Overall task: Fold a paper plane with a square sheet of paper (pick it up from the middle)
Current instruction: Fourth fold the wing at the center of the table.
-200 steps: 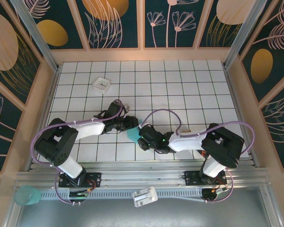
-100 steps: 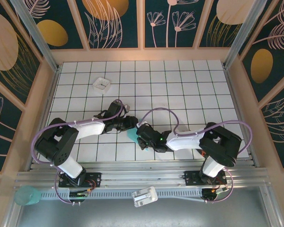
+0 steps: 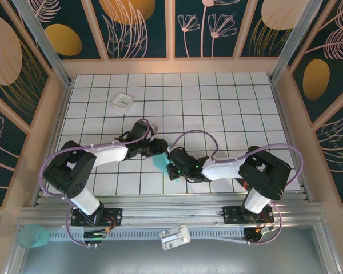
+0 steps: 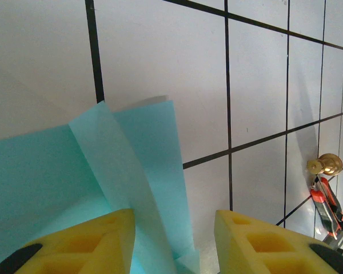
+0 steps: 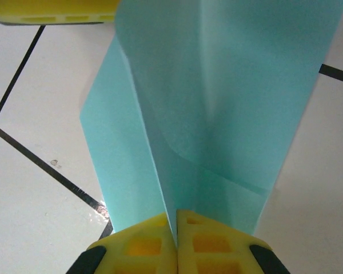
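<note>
The turquoise square sheet of paper [image 3: 160,164] lies folded into layered flaps on the white grid table, between the two arms. In the right wrist view a raised fold of the paper [image 5: 217,103] runs straight into my right gripper [image 5: 177,220], which is shut on it, yellow pads pressed together. My left gripper [image 4: 174,220] is open over the paper's other end [image 4: 131,171]. One upright flap leans against its left finger [image 4: 91,240], while the right finger [image 4: 257,240] stands apart over bare tile. From above, both grippers [image 3: 155,148] [image 3: 172,166] meet at the paper.
A small white square tray [image 3: 123,101] sits at the back left. A red-and-black pen-like tool [image 4: 326,202] with a brass knob [image 4: 324,164] lies at the right edge of the left wrist view. Wooden walls [image 3: 170,65] ring the table.
My right gripper has closed onto the paper fold and its arm has shifted slightly left toward the left gripper. The left gripper has stayed put.
</note>
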Motion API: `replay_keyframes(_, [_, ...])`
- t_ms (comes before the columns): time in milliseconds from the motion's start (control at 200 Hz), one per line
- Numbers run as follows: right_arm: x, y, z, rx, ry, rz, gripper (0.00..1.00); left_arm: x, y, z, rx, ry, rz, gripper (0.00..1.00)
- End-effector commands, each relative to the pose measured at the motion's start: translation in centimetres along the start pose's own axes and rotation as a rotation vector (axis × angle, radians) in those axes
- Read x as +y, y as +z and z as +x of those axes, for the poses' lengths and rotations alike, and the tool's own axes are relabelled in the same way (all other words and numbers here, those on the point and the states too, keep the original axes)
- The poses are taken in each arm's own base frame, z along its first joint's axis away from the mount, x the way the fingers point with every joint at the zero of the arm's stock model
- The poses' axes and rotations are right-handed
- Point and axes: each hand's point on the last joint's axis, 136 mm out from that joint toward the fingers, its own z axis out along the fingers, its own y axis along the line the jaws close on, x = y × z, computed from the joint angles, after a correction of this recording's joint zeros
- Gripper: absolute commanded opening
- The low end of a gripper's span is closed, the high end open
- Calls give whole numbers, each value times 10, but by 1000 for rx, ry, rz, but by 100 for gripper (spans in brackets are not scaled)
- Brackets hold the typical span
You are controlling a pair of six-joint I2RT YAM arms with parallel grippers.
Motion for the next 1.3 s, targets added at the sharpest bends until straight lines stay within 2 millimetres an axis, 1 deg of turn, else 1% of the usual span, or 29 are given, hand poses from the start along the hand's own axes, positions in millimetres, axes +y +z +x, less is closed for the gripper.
replay_keyframes(0, [2,3,7,20,57,-72,6,2,-1,-4,12,8,-8,42])
replay_keyframes(200, [1,3,12,26,137,-155,6,3,-13,-12,-36,8,-20,44])
replay_keyframes(265, [1,3,11,21,164,-181,6,2,-18,-12,-51,1,-18,44])
replay_keyframes(395, [0,3,14,27,203,-215,5,-5,-28,-9,-70,-30,29,44])
replay_keyframes(460, [-3,3,15,27,224,-222,5,-12,-32,-6,-72,-45,63,41])
replay_keyframes(555, [-5,3,16,35,244,-228,5,-24,-33,3,-51,-47,109,34])
replay_keyframes(676, [-9,5,17,40,262,-229,5,-40,-28,12,-9,-57,173,25])
replay_keyframes(736, [-10,5,16,38,264,-227,5,-44,-23,15,15,-64,191,21])
replay_keyframes(876, [-12,5,16,37,271,-221,5,-48,-12,19,54,-65,202,17])
replay_keyframes(1101, [-15,4,15,32,275,-214,5,-40,0,21,70,-98,187,16])
replay_keyframes(1296, [-16,4,18,39,275,-211,6,-30,11,22,78,-94,158,16])
